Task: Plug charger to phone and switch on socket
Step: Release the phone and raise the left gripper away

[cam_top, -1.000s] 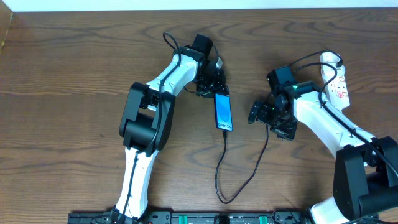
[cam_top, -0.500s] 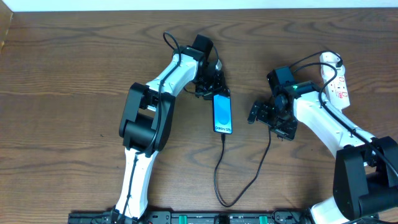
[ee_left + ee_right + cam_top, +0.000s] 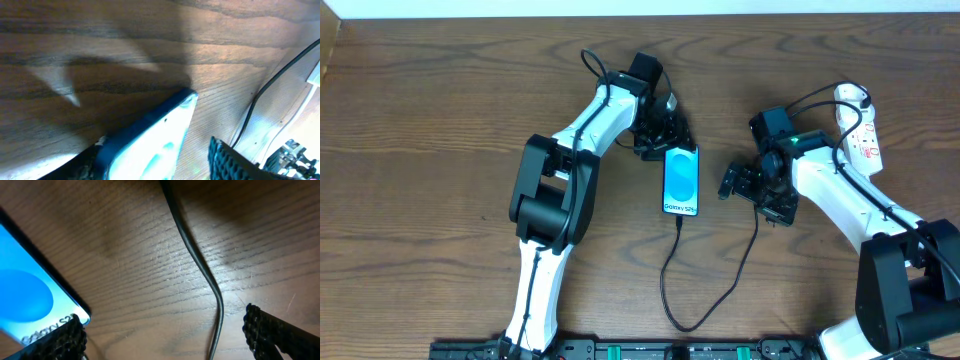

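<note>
My left pincer [image 3: 160, 157] stood with its jaws apart over the far short end of the phone [image 3: 681, 181]. In the wrist view the phone's blue-edged corner lay between my fingers. One ribbed finger [image 3: 230, 160] stood clear of the phone with bare wood showing between them. The other was only a dark blur against the phone's opposite edge, and I could not tell whether it touched. The phone lay flat on the wooden table [image 3: 440, 120], screen up and lit bright blue, its long sides running away from my base.

My right pincer [image 3: 165, 340] was spread wide and clamped on nothing, low over the table just to the right of the phone. One finger [image 3: 60, 342] hung just beside the phone's lower right corner (part of the word "Galaxy" showed there). The other [image 3: 275, 332] sat well off to the far side.

The charger [image 3: 669, 297] ran as a thin black line between those two fingers, touching neither. From there it dropped toward my base, looped round and climbed to meet the phone's near short edge. I could not tell whether the tip was fully seated.

The socket [image 3: 863, 140] lay well apart from the phone at the table's right, behind my right arm.
</note>
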`<state>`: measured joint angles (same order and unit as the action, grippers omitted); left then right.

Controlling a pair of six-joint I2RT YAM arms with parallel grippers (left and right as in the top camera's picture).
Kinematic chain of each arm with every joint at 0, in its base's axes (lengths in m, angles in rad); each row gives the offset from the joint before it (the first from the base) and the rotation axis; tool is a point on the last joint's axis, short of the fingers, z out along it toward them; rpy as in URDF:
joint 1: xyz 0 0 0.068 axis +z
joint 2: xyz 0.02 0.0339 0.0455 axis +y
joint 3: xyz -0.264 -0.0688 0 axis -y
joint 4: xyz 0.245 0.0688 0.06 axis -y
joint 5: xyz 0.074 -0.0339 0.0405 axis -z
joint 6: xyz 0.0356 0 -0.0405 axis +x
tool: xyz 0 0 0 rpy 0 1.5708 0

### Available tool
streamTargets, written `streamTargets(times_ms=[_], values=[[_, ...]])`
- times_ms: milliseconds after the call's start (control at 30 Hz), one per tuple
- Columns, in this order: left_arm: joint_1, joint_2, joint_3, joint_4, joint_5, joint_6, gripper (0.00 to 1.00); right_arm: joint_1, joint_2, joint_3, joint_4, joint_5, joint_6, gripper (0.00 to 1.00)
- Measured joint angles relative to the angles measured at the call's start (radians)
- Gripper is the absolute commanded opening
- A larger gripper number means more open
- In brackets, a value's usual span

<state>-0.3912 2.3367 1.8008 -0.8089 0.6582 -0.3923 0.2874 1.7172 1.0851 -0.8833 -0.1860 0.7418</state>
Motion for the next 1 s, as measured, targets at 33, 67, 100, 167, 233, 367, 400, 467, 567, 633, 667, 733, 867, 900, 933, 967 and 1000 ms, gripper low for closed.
streamTargets(times_ms=[33,67,100,167,233,367,400,467,567,633,667,733,867,900,933,967,1000], values=[[0.0,-0.002,0.002,-0.005,-0.011,-0.001,0.68,0.0,0.0,0.0,-0.001,0.0,0.0,0.99],[-0.001,-0.003,0.002,-0.01,-0.023,-0.001,0.68,0.0,0.0,0.0,-0.002,0.0,0.0,0.99],[-0.002,-0.005,0.004,-0.018,-0.037,-0.001,0.68,0.0,0.0,0.0,-0.002,0.0,0.0,0.99],[-0.002,-0.009,0.005,-0.029,-0.068,-0.001,0.68,0.0,0.0,0.0,-0.002,0.0,0.0,0.99],[-0.003,-0.012,0.007,-0.041,-0.103,-0.001,0.69,0.0,0.0,0.0,-0.002,0.0,0.0,0.99],[-0.003,-0.019,0.014,-0.053,-0.195,-0.001,0.73,0.0,0.0,0.0,-0.003,0.0,0.0,0.99],[-0.004,-0.022,0.015,-0.053,-0.229,-0.002,0.73,0.0,0.0,0.0,-0.004,0.0,0.0,0.99],[-0.003,-0.028,0.016,-0.056,-0.307,-0.001,0.73,0.0,0.0,0.0,-0.01,0.0,0.0,0.99],[0.003,-0.033,0.016,-0.068,-0.43,0.005,0.73,0.0,0.0,0.0,-0.013,0.0,0.0,0.99],[0.017,-0.034,0.016,-0.076,-0.488,0.028,0.73,0.0,0.0,0.0,-0.01,0.0,0.0,0.99],[0.025,-0.035,0.016,-0.077,-0.507,0.038,0.74,0.0,0.0,0.0,-0.007,0.0,0.0,0.99],[0.048,-0.037,0.015,-0.078,-0.545,0.071,0.74,0.0,0.0,0.0,0.005,-0.001,0.0,0.99],[0.1,-0.085,0.006,-0.09,-0.621,0.109,0.74,0.0,0.0,0.0,0.013,-0.004,0.0,0.99],[0.114,-0.111,0.005,-0.098,-0.636,0.114,0.74,0.0,0.0,0.0,0.013,-0.004,0.0,0.99],[0.127,-0.143,0.005,-0.106,-0.648,0.123,0.74,0.0,0.0,0.0,0.013,-0.004,0.0,0.99],[0.14,-0.18,0.005,-0.113,-0.659,0.132,0.74,0.0,0.0,0.0,0.013,-0.004,0.0,0.99],[0.15,-0.217,0.005,-0.12,-0.666,0.135,0.74,0.0,0.0,0.0,0.013,-0.004,0.0,0.99]])
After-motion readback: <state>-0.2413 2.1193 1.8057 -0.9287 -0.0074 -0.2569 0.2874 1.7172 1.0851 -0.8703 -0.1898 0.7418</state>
